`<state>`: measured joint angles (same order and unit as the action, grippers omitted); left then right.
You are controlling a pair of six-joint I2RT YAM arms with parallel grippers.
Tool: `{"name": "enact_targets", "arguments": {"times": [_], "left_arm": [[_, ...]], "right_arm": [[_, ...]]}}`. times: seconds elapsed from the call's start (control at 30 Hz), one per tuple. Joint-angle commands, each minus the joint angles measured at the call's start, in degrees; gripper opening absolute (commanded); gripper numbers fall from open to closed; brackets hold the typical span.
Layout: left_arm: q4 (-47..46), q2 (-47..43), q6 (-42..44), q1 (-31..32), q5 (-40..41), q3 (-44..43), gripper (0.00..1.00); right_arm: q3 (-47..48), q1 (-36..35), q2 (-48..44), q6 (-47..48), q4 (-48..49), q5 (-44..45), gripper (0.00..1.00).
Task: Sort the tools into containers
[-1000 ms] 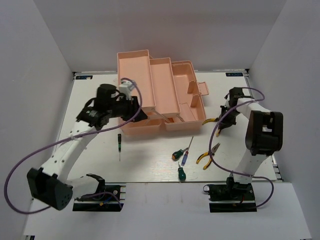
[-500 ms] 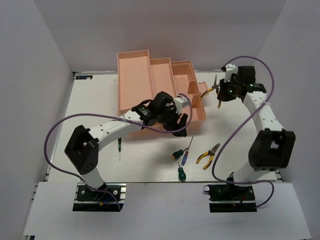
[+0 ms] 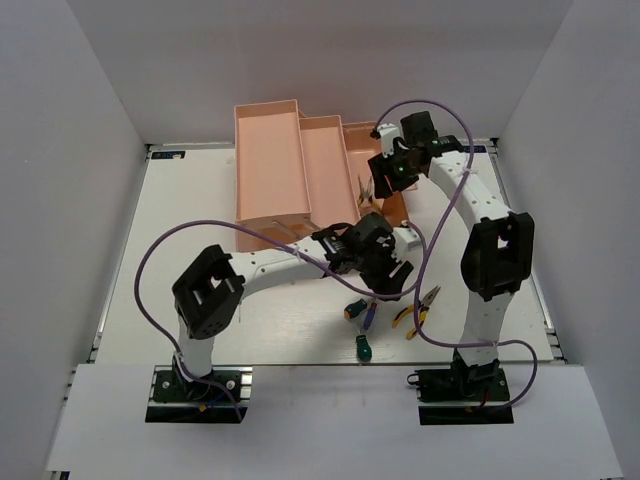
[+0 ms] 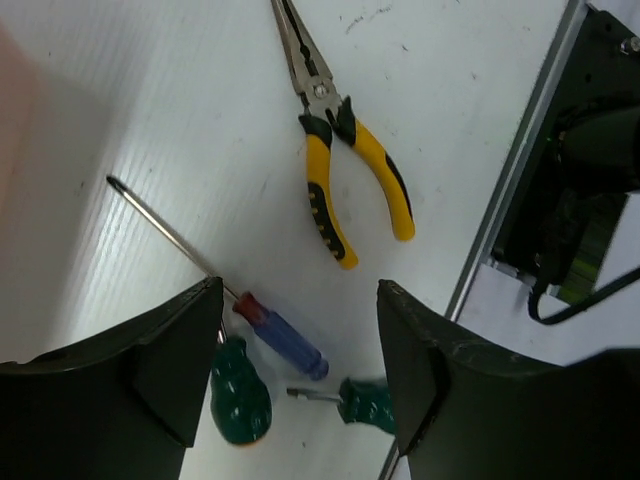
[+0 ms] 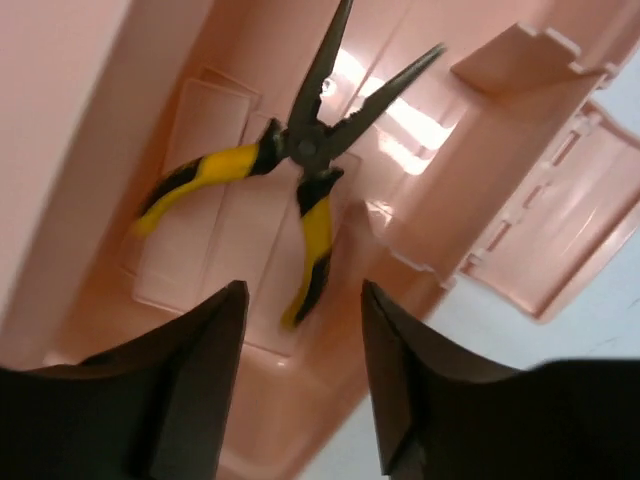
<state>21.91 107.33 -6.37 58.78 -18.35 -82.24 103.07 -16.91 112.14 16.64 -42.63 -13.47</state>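
Observation:
My right gripper (image 5: 303,290) hangs open over the salmon-pink toolbox (image 3: 270,160). Yellow-and-black pliers (image 5: 295,170) lie loose and blurred in its right compartment, below the jaws and clear of them. My left gripper (image 4: 300,290) is open and empty above the table in front of the box. Under it lie a blue-handled screwdriver (image 4: 282,338) and two green stubby screwdrivers (image 4: 240,405) (image 4: 368,402). A second pair of yellow-handled pliers (image 4: 335,165) lies just beyond them, also seen on the table (image 3: 418,308) right of the left gripper (image 3: 388,280).
The toolbox's open lid with its latch (image 5: 570,240) sticks out on the right. The right arm's base (image 4: 580,170) and the table's metal rail (image 4: 510,190) are close to the tools. The left arm's purple cable (image 3: 150,290) loops over the left half.
My left arm swung right from the toolbox front to above the screwdrivers, opening. My right gripper carried the pliers over the toolbox and opened, letting them drop in.

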Motion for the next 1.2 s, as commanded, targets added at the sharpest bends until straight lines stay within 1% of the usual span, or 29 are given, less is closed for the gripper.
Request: {"name": "enact_targets", "arguments": {"times": [0.0,0.03,0.07,0.1,0.13,0.2,0.27,0.3,0.37,0.47,0.6,0.7,0.73,0.8,0.9,0.93,1.03,1.07,1.13,1.17], "left_arm": [[-1.5,2.5,3.1,0.8,1.3,-4.0,0.73],[-1.5,4.3,3.1,1.3,1.3,-4.7,0.73],[-1.5,5.1,3.8,1.3,1.3,-5.2,0.73],[-1.5,5.9,3.8,1.9,1.3,-6.6,0.73],[-1.5,6.7,4.3,1.9,0.8,-7.3,0.73],[-1.0,9.3,4.9,2.6,0.8,-9.3,0.73],[0.1,11.9,5.6,3.6,0.8,-10.9,0.73],[0.1,12.9,6.2,3.6,0.8,-11.5,0.73],[1.4,14.6,6.7,4.3,0.8,-13.6,0.73],[2.6,16.2,7.3,5.5,0.8,-15.1,0.72],[3.7,17.4,7.9,7.0,0.2,-15.8,0.69],[5.3,18.8,8.4,8.3,4.0,-15.8,0.65],[5.3,18.8,8.4,8.3,7.0,-15.8,0.59],[7.7,20.5,9.4,9.9,11.3,-15.8,0.53],[8.9,22.8,9.4,10.5,18.5,-15.8,0.43],[8.9,22.8,9.4,11.0,19.4,-15.8,0.4],[9.5,22.8,8.8,11.0,21.8,-15.2,0.28],[10.2,23.4,8.8,11.0,22.5,-16.5,0.2],[10.2,23.4,8.8,11.0,22.5,-18.0,0.1],[11.0,22.7,8.8,11.0,23.0,-19.2,0.03]], "right_arm": [[4.2,1.0,-1.3,-1.8,-4.7,0.3,0.65],[4.1,2.7,-1.8,-2.1,-5.2,0.8,0.68],[3.8,2.1,-2.5,-2.4,-5.3,1.6,0.69],[2.9,2.6,-5.2,-2.7,-5.3,2.6,0.71],[1.5,4.3,-6.1,-2.7,-4.2,3.0,0.72],[-0.7,5.7,-8.6,-2.7,-3.7,7.1,0.72],[-3.1,9.7,-10.1,-4.2,-3.3,11.2,0.68],[-3.8,12.0,-10.4,-4.9,-3.2,11.8,0.68],[-5.7,18.1,-10.9,-7.1,-3.7,11.4,0.65],[-6.4,23.2,-10.4,-9.6,-6.1,8.0,0.65],[-9.1,26.4,-11.8,-10.2,-5.7,5.6,0.65],[-11.3,27.8,-12.8,-10.8,-5.1,3.5,0.65],[-11.8,28.2,-13.1,-11.2,-5.1,3.1,0.65],[-13.9,28.9,-14.3,-11.8,-4.5,1.2,0.65],[-17.1,29.5,-16.2,-12.8,-3.0,-1.0,0.65],[-17.8,29.5,-17.4,-12.9,-2.6,-1.4,0.65],[-21.7,30.0,-19.8,-13.1,-1.0,-2.8,0.65],[-22.3,30.4,-21.0,-13.2,-0.5,-3.5,0.65],[-24.5,30.9,-22.5,-13.7,0.0,-3.9,0.65],[-24.8,31.1,-22.7,-13.7,0.2,-4.7,0.65]]}}
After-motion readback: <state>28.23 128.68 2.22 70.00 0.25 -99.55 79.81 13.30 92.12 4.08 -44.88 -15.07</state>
